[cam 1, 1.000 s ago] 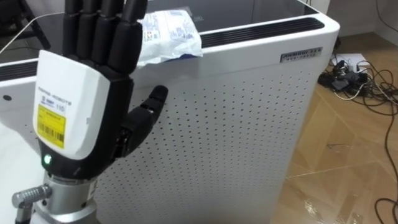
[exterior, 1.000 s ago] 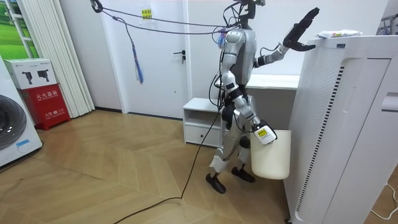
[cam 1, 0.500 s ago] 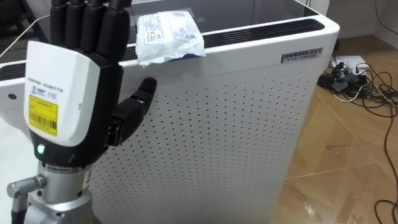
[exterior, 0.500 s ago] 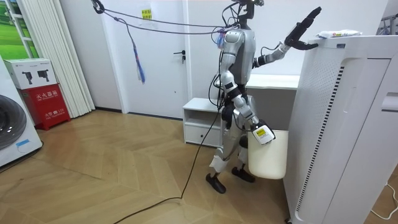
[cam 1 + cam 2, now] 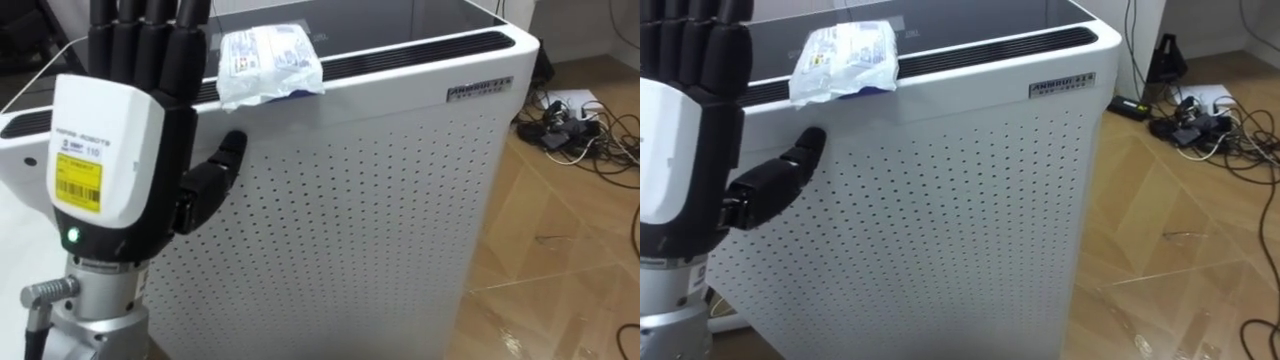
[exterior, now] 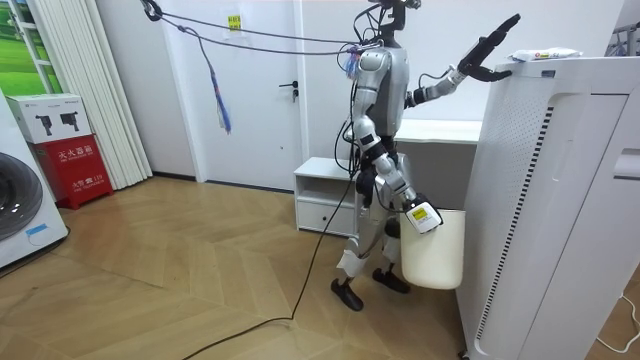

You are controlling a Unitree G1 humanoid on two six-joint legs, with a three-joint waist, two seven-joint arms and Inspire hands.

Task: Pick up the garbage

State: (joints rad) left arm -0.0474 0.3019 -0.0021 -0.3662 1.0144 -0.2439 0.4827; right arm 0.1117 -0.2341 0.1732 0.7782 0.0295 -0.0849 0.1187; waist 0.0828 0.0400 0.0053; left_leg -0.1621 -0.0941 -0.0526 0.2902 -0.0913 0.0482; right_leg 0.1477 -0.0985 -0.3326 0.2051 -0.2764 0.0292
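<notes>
Our left robot hand is raised with its back to us, fingers straight and side by side, thumb out toward the white unit; it holds nothing. The thumb tip is near the unit's top front edge, just left of the packet, apart from it. The packet, white and crumpled, lies on that front edge, beside the dark glossy top panel. The unit's front is white and perforated. In the room view we stand close before the unit, and our right robot hand hangs low at a white bin; we cannot tell its grip. The floor is wood parquet, with cables right of the unit. Behind us are a low cabinet and a door.
</notes>
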